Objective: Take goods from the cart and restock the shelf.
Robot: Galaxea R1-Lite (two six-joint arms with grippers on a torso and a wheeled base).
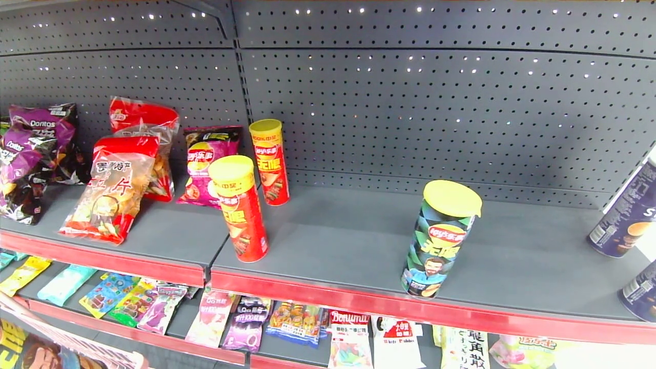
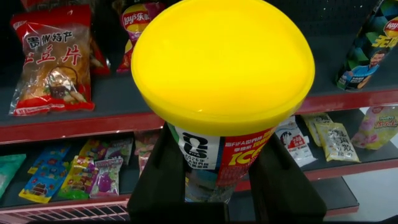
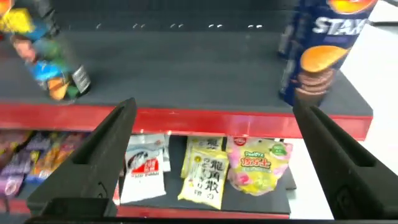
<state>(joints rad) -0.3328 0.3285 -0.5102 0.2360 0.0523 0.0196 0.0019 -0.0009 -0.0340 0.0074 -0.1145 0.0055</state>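
Note:
My left gripper (image 2: 217,171) is shut on a chip can (image 2: 221,68) with a yellow lid and a red-and-white label, held in front of the shelf's red front edge (image 2: 74,127). My right gripper (image 3: 214,107) is open with nothing between its black fingers (image 3: 99,162), facing the shelf board (image 3: 186,68) from the front. On the grey shelf (image 1: 353,236) stand two red cans (image 1: 241,207) (image 1: 270,161) and a green can with a yellow lid (image 1: 439,238), which the right wrist view has as a green can (image 3: 53,59).
Dark blue cans (image 1: 628,215) stand at the shelf's right end, one of them near my right gripper as a blue can (image 3: 320,50). Snack bags (image 1: 115,189) fill the left part. The board between the red cans and the green can is bare. Small packets (image 1: 348,338) lie on the lower shelf.

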